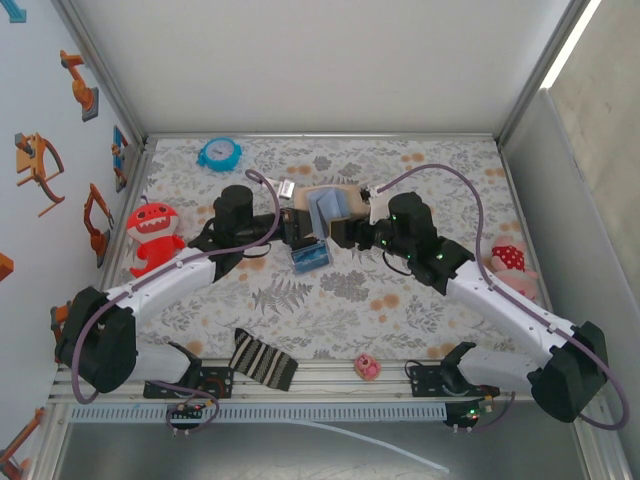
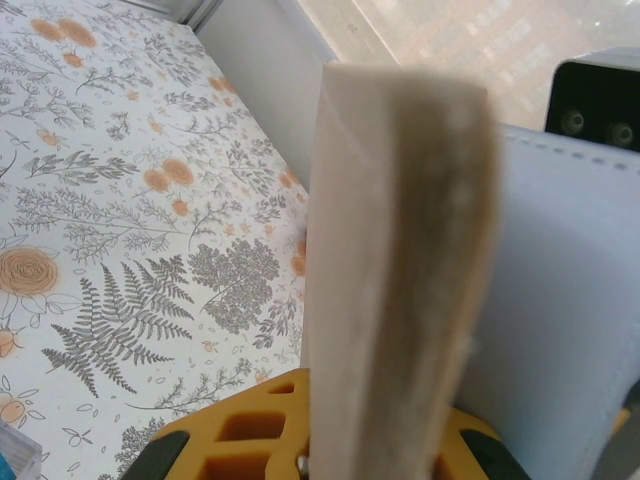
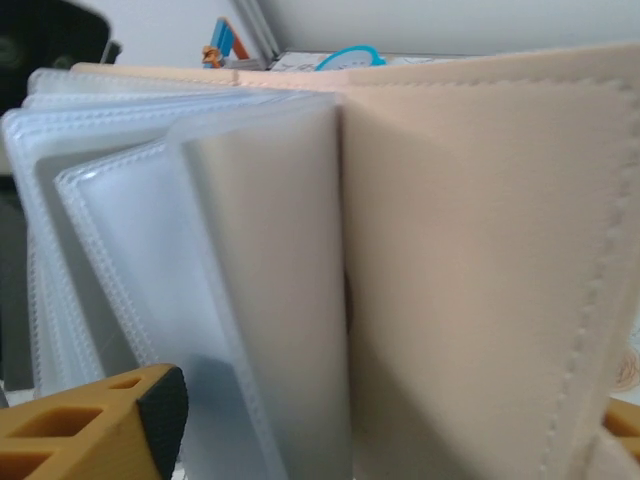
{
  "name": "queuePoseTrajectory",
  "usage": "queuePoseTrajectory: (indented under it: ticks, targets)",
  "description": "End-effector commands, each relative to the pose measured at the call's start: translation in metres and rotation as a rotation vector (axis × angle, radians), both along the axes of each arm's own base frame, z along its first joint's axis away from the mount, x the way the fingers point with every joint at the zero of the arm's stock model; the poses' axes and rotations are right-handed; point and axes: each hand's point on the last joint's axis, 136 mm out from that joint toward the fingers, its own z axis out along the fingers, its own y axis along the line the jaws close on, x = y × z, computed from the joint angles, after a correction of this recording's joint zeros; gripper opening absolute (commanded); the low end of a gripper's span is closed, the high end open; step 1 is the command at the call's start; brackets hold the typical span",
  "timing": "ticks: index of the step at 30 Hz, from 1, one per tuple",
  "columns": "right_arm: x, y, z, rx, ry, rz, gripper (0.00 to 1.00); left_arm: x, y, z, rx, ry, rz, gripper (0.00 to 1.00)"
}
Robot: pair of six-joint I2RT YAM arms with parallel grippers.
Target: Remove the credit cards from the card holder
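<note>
Left fingers (image 2: 230, 435) clamp the card holder (image 2: 400, 250) above floral tablecloth (image 2: 120, 250); right fingers (image 3: 90, 425) gape astride it.

Held the left arm (image 1: 160, 275) and the right arm (image 1: 500, 295) stretched inward from their bases, angled toward each other, wrists nearly meeting in the middle. Clamped the left gripper (image 1: 297, 226) tight on the tan cover of the card holder (image 1: 342, 200), with the yellow left fingers (image 2: 230, 430) hugging the flap from either side. Stood the right gripper (image 1: 346, 232) with jaws spread wide, one of the yellow right fingers (image 3: 90, 425) low on the left and the other at the lower right edge of the right wrist view, straddling the holder.
</note>
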Motion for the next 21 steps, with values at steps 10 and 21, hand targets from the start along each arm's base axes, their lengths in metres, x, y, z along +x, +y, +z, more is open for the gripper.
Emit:
queuePoseTrajectory:
  ticks: [10,21]
  targets:
    - [-0.013,-0.004,-0.002,-0.097,-0.048,0.073,0.83,0.0,0.004,0.02,-0.057,-0.032,-0.004,0.05]
    - [-0.004,-0.007,-0.01,-0.142,-0.041,0.03,0.86,0.001,0.004,0.019,-0.057,-0.024,-0.002,0.06]
